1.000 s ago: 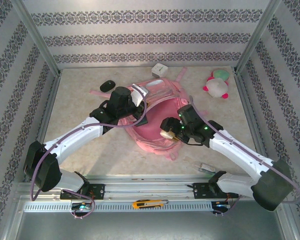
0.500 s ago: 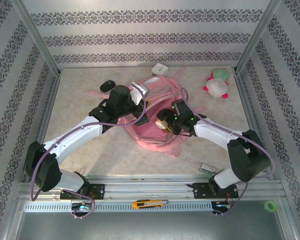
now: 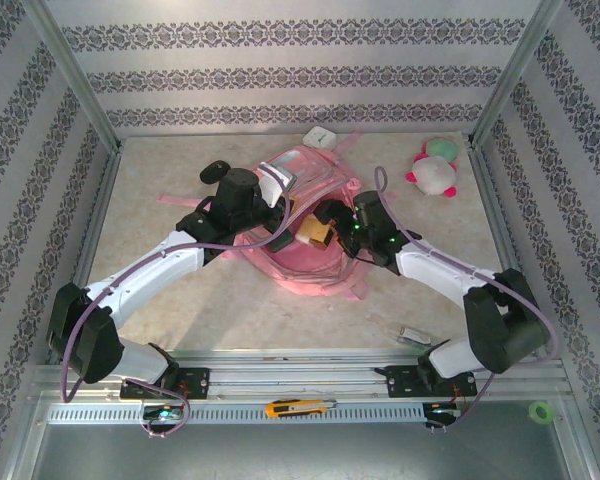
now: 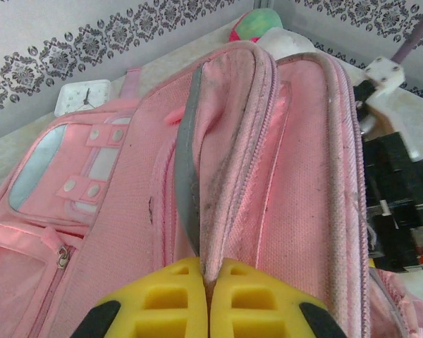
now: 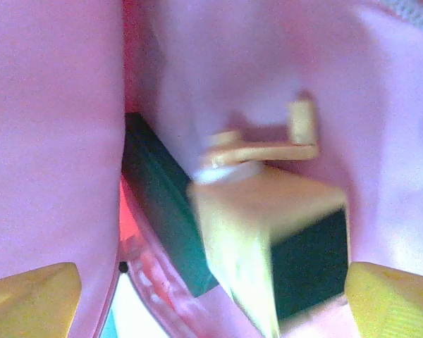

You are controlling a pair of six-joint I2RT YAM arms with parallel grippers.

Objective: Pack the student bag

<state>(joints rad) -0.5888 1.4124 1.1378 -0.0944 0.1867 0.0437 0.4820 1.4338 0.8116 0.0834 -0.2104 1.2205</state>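
Beige table [image 3: 180, 290], one student bag [image 3: 315, 265], one plush toy [image 3: 435, 172]

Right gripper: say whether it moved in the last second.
Yes: the right gripper moved away from the front rail, toward the back wall, over the student bag.

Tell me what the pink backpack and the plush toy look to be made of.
The student bag: matt woven pink fabric; the weave grain and stitched zip seams show. The plush toy: probably soft fleecy fabric, going by its rounded fuzzy look; too small to be sure.
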